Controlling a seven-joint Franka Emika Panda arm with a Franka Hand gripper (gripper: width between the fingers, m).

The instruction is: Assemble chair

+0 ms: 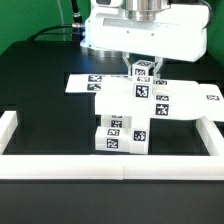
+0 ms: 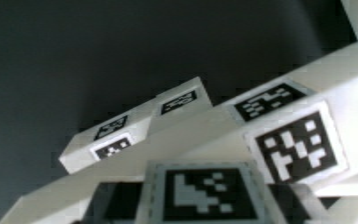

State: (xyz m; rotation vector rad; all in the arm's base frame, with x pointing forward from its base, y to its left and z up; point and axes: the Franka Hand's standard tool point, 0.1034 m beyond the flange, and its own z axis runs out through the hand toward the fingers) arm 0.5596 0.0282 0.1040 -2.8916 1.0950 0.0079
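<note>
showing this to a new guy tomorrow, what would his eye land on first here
The stack of white tagged chair parts in the middle of the black table, with the arm right above it and the gripper shut on a small post at the top. Behind the stack lies the flat marker board, and white rails frame the table's front and sides. The wrist view shows close-up tags and much of the black table.
</note>
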